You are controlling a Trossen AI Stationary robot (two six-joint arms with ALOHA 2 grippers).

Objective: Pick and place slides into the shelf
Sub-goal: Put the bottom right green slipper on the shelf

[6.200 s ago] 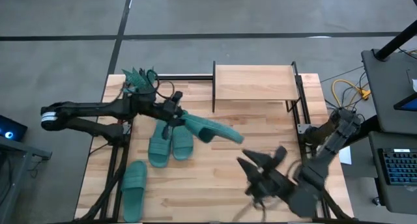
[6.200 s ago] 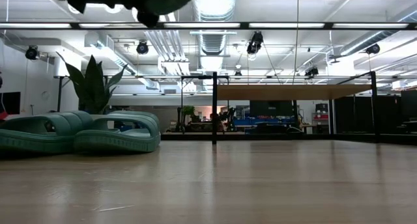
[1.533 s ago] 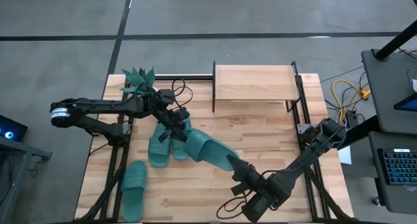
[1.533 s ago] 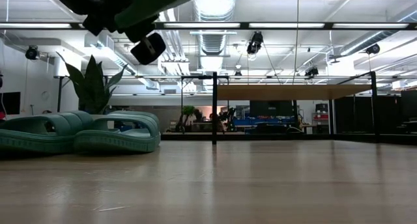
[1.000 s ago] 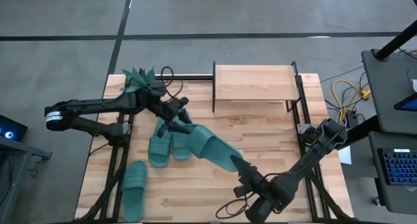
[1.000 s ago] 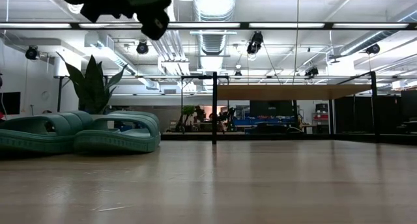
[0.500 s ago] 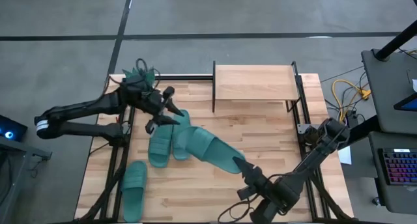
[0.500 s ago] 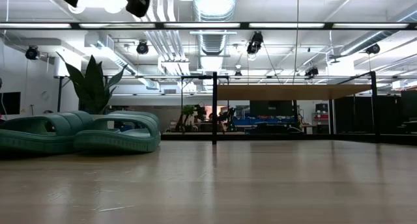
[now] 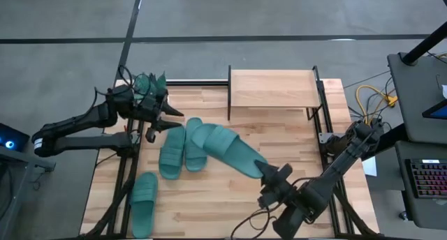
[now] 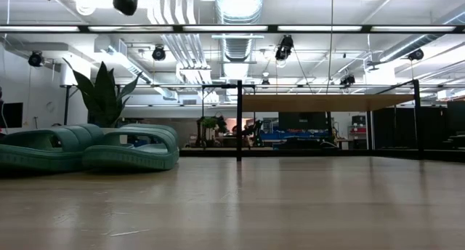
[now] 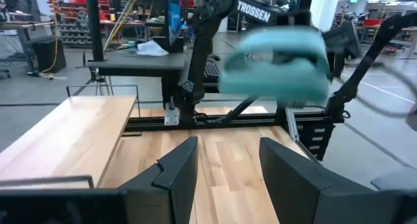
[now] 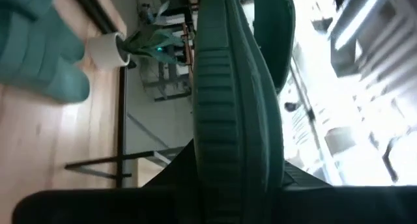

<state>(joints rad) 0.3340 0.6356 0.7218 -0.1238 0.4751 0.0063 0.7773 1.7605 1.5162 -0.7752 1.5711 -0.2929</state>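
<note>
My right gripper (image 9: pixel 269 174) is clamped on one slide (image 9: pixel 227 148), I think off the table; left gripper (image 9: pixel 162 120) hangs open by the plant (image 9: pixel 148 84).

A spiky green plant (image 9: pixel 148 83) in a white pot (image 12: pixel 105 51) is standing at the far left corner of the wooden tabletop (image 9: pixel 279 153), and in the low view it is rising behind the table's left side. Off the table's right edge, yellow cables (image 9: pixel 370 97) are lying coiled, a dark desk (image 9: pixel 418 93) is standing beside them, and a keyboard (image 9: pixel 426 177) is sitting just below it.
</note>
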